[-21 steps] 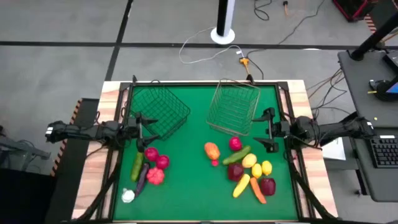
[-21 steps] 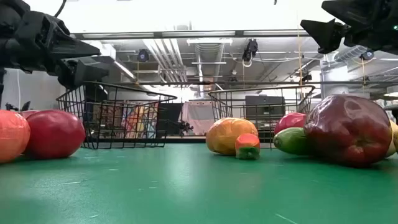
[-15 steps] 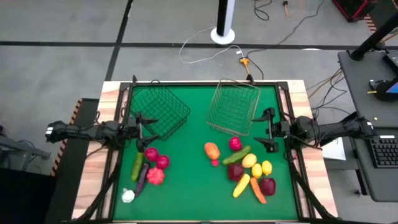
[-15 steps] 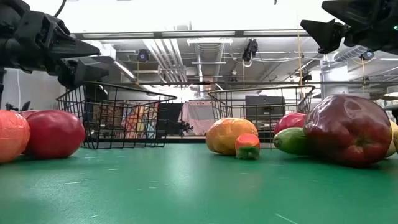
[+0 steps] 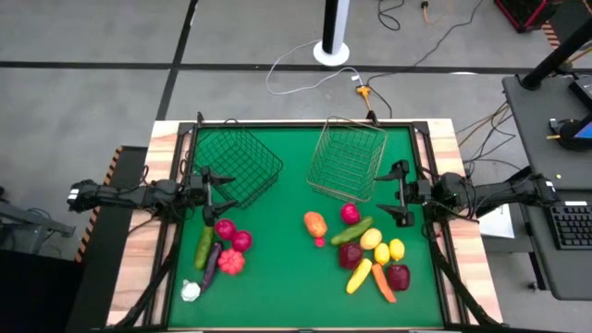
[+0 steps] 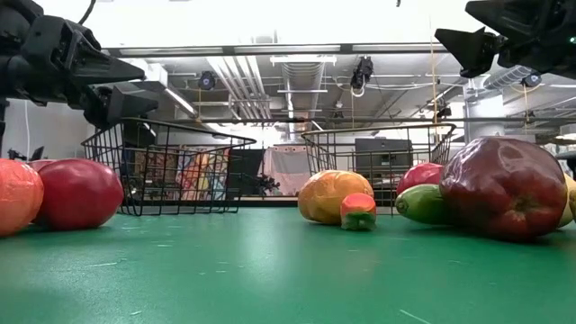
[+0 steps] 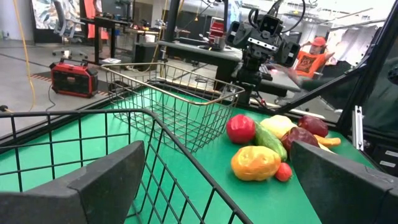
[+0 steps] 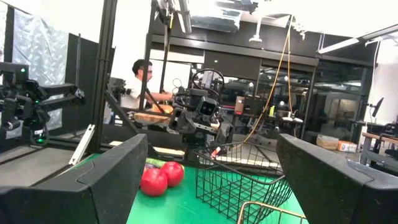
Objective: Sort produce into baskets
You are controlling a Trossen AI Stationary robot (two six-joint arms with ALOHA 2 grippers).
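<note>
**High view.** Green tabletop point(image 5: 287, 231). Dark basket point(image 5: 237, 164) at 11 o'clock of centre, pale basket point(image 5: 347, 159) at 1 o'clock; both hold nothing. Left gripper point(image 5: 205, 184) at 9 o'clock, jaws spread wide, nothing between them, just beside the dark basket's corner. Right gripper point(image 5: 400, 192) at 3 o'clock, jaws likewise apart and holding nothing. Left cluster of produce point(image 5: 218, 254) lies at 6 o'clock of the left jaws; its nearest piece, a dark red fruit point(image 5: 225, 228), is close below them. A green cucumber point(image 5: 203, 247) there runs roughly 12-to-6. Right cluster point(image 5: 368, 252) sits at 7 o'clock of the right jaws; nearest is a red fruit point(image 5: 350, 214).

**Low view.** Both baskets stand upright behind the produce; both grippers hang above the tabletop, touching nothing.

**Left wrist view.** Own fingers point(image 7: 106, 180) spread; dark basket directly ahead, pale basket and right cluster beyond.

**Right wrist view.** Own fingers point(image 8: 112, 174) spread; dark basket and two red fruits across the tabletop.

**Judgement.** Each arm is nearer its own cluster; sorting not yet begun.
</note>
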